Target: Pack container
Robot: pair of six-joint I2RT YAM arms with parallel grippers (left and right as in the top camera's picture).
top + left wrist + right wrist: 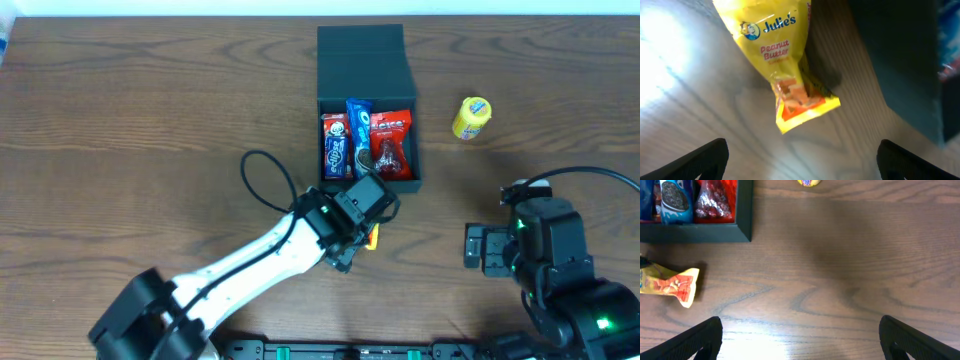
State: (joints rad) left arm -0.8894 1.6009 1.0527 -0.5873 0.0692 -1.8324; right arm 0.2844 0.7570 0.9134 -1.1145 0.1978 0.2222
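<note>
1. Your container [362,62] sits at the far middle of the table [150,120], open side up. Its lid flap is laid back flat behind it.
2. Three packets lie side by side inside: red-and-white packet [335,145] on the left, blue packet [359,135] in the middle, red packet [392,148] on the right.
3. The left gripper [805,162] hovers just off the container's near wall. Its jaws are spread wide with nothing between them.
4. Below it, a yellow Julie's Peanut Butter packet [785,65] lies flat on the wood, outside the container and just beside that wall. From overhead the wrist hides most of it.
5. The right gripper [800,342] is at the near right, well apart from the container. Its jaws are also spread wide and empty, over bare wood.
6. A small yellow pack [471,117] lies on the table to the right of the container, not touching it.
</note>
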